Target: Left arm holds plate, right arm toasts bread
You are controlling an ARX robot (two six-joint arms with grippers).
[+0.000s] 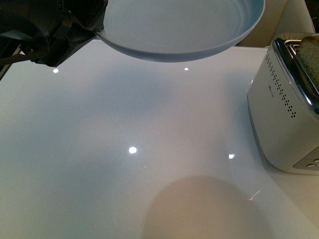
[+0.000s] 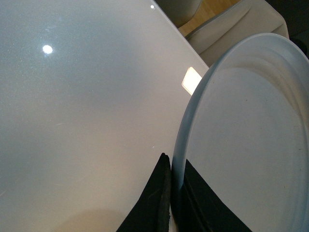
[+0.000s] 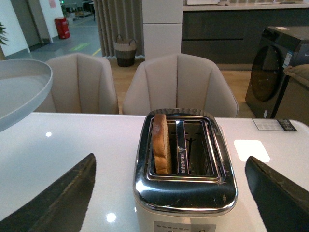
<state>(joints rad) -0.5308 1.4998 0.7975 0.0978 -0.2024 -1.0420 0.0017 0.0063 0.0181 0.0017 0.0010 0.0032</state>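
Pale blue plate (image 1: 199, 30) hangs above the white bench (image 1: 99, 149), its rim pinched by my left end effector (image 2: 172, 193), presumably ready to receive toast. My right end effector (image 3: 170, 160) sits spread wide facing the toaster (image 3: 186, 193), where the bread (image 3: 161, 145) stands in one slot

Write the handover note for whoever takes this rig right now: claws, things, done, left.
The left claw is shut on the rim of the plate, held in the air over the white table with nothing on it.
The right claw is open and holds nothing, fingers spread before the toaster.
The bread stands upright in one toaster slot, top sticking out; the other slot is empty.
Done: plate lifted, bread in toaster.
Left: whether it is toasted cannot be told; likely the right claw lifts the bread onto the plate.
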